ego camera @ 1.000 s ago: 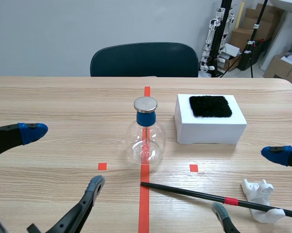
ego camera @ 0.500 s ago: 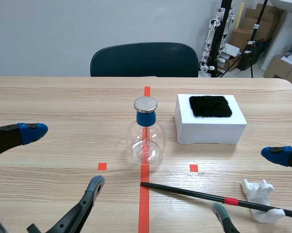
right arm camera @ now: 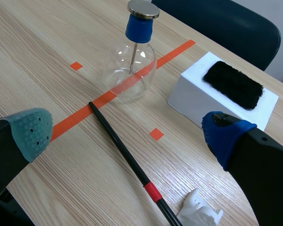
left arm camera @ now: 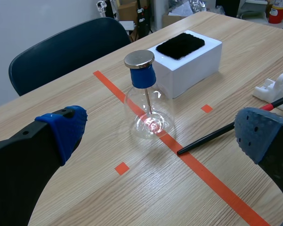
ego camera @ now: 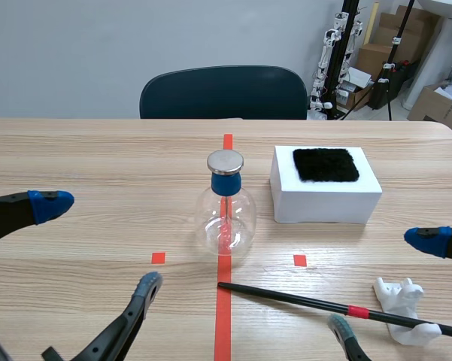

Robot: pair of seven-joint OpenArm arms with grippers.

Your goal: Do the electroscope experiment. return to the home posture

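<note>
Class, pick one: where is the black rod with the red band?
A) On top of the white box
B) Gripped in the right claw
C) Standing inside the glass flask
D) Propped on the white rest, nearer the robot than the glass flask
D: the black rod lies with its tip on the table and its banded end propped on the white rest, on the robot's side of the electroscope flask, with nothing gripping it.

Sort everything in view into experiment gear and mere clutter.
Experiment gear:
glass electroscope flask
black rod
white rod rest
black rubbing pad on its white box

Clutter:
dark chair
cardboard boxes
</note>
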